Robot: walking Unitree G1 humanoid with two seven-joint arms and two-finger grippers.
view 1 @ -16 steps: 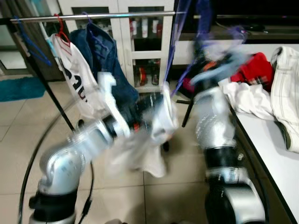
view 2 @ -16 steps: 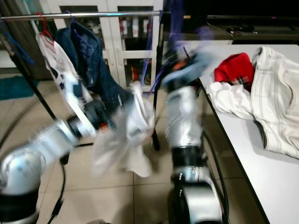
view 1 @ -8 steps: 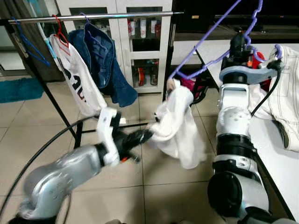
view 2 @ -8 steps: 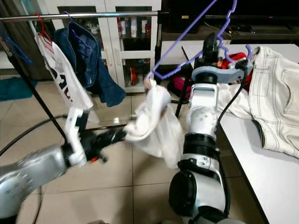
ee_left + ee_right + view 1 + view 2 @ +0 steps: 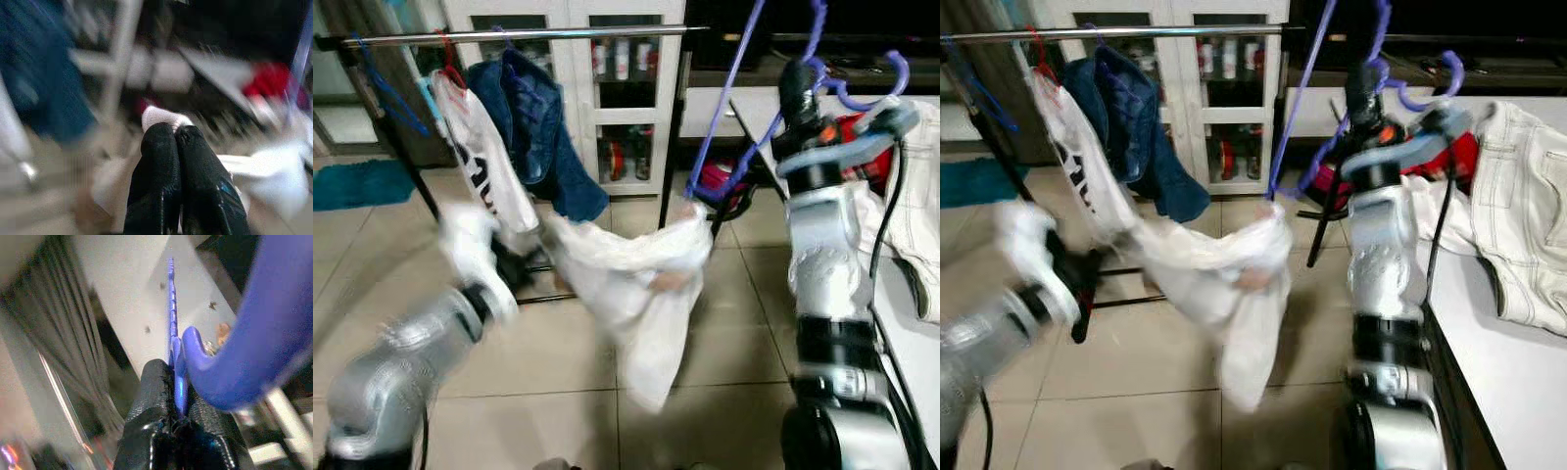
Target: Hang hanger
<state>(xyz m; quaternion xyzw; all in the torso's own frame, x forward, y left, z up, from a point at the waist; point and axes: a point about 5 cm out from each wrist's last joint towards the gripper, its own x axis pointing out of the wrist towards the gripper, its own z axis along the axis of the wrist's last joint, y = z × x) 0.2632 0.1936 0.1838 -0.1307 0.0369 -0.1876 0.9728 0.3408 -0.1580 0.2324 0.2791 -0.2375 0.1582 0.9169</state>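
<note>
Up close, right pincer (image 5: 178, 418) clamps purple hanger (image 5: 234, 347); left pincer (image 5: 176, 134) pinches white garment (image 5: 636, 284).

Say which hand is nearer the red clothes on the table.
Right. The right hand, shut on the purple hanger, is just beside the red clothes; the left hand pinches the white garment, far off.

The right arm (image 5: 827, 284) is standing upright with the right gripper (image 5: 178, 418) raised high, its jaws pinching tight on a thin bar. The left arm (image 5: 411, 352) is reaching forward and is blurred, the left gripper (image 5: 175, 139) having its jaws pressed together on cloth
</note>
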